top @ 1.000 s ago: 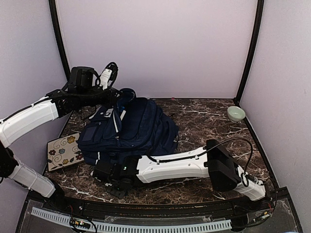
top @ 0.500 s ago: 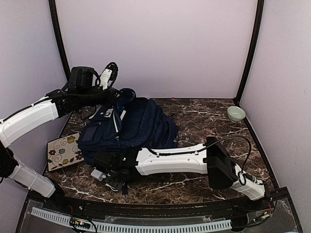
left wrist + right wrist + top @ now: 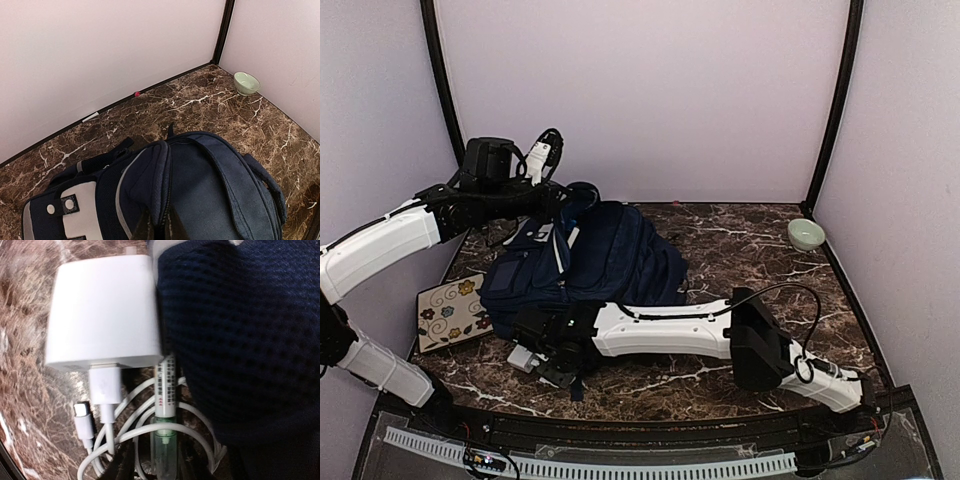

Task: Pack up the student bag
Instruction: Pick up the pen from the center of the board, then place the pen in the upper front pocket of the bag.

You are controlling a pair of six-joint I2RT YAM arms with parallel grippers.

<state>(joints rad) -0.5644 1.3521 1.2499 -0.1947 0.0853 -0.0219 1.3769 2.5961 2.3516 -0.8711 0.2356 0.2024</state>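
The large dark navy fabric student bag [image 3: 610, 262] lies left on the brown marble table [image 3: 740, 250], its top edge clamped by the left gripper [image 3: 160, 231]. Nothing appears packed yet: a white block charger [image 3: 102, 310] with coiled white cable [image 3: 106, 392] and a white-green pen [image 3: 165, 390] are seen against the bag, under the right gripper [image 3: 156, 467], whose grip cannot be told. A pale green bowl [image 3: 806, 234] is set far right.

Print on pen [image 3: 165, 385] illegible
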